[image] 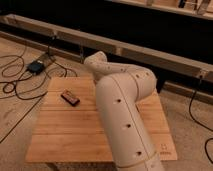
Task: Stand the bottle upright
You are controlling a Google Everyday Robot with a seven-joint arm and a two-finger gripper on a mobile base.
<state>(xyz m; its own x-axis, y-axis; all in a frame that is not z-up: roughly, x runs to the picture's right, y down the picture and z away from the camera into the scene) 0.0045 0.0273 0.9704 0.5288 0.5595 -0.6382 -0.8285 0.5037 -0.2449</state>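
**Wooden counter, cream arm across the view**

Bamboo-coloured slats fill the lower part of the shot: that's the counter (60,135), pale wood with the boards running left to right. Right up close, the robot's thick cream arm (125,115) rises from the bottom edge, climbs over the counter's right half, bends at a rounded elbow and reaches back toward the left. And the tool? It's out of sight, hidden behind that arm near the counter's middle, so I cannot tell whether it is spread, pressed together or pinching anything. The bottle isn't showing either; I cannot tell where it lies.

Left of where the arm ends and hides the tool, a dark brown bar (70,97) lies flat on the wood, angled, well apart from the arm. Further left and beyond the counter's far corner, black cables (15,85) loop over the tan floor (20,115), running to a small black box (36,66). Farthest back, a long pale ledge (150,50) crosses in front of a dark wall.
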